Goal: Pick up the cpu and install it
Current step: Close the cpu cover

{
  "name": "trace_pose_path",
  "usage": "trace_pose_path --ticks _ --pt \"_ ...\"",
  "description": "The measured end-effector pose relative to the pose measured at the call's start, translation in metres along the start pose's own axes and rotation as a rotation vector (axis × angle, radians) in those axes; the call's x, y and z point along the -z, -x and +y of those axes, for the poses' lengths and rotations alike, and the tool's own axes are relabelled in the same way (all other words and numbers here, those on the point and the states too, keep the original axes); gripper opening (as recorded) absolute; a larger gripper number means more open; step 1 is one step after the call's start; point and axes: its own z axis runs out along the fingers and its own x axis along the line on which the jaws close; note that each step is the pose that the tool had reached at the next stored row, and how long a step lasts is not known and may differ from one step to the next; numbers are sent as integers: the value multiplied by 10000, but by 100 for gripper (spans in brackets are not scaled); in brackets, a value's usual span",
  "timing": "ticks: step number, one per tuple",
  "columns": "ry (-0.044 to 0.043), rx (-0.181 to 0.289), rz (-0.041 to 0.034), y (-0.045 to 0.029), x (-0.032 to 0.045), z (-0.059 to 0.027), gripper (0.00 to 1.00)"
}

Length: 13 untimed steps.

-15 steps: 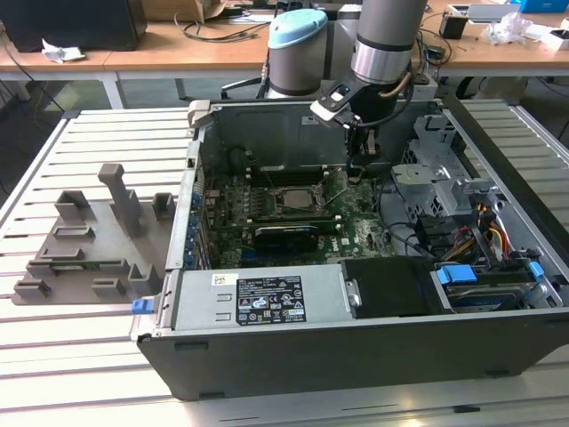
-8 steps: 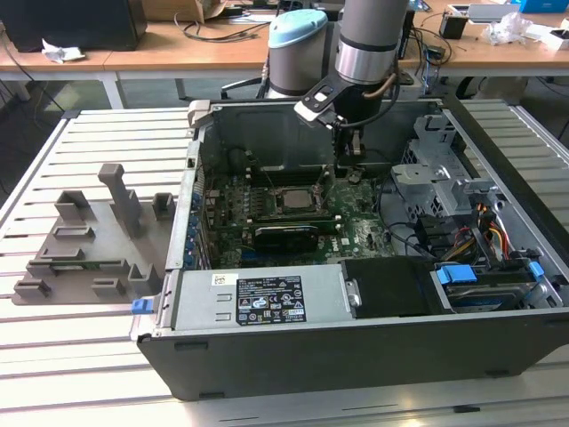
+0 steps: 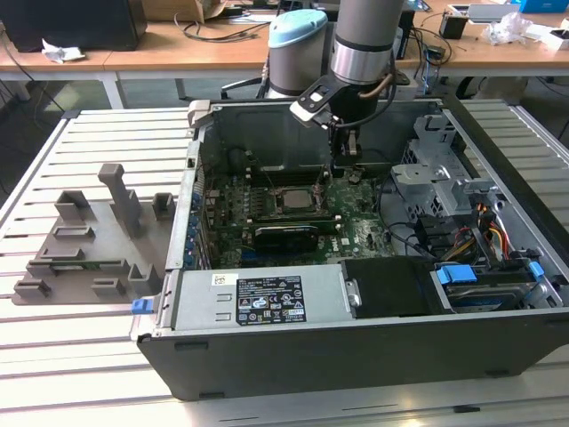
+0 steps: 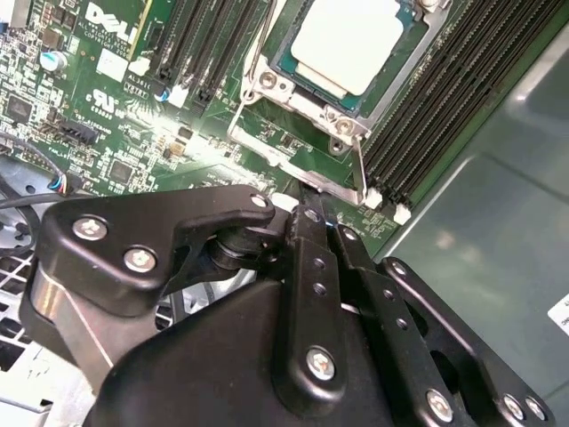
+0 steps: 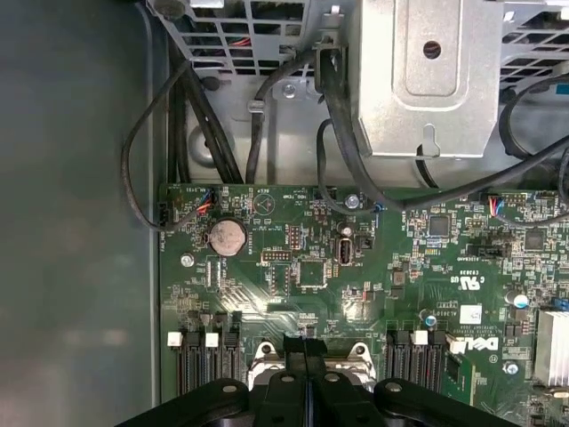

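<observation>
cpu [image 4: 351,40] lies flat in the motherboard [image 5: 356,267] socket, silver top showing, inside the open computer case [image 3: 356,356] on the slatted worktop [image 3: 89,356]. Arm's tool [image 4: 307,216] has its fingers pressed together, gripping nothing, poised over the board at the socket's edge. Grey tray [image 3: 80,258] sits well apart, at the exterior view's left.

The arm [image 3: 364,36] points straight down; its gripper [image 3: 345,169], closed and empty, hangs near the cpu [image 3: 292,197], toward the exterior view's right.
</observation>
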Motion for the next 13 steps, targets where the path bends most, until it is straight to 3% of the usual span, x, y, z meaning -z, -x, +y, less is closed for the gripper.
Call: trace_pose_path --ticks 13 --pt "0 0 1 -1 -3 -49 11"
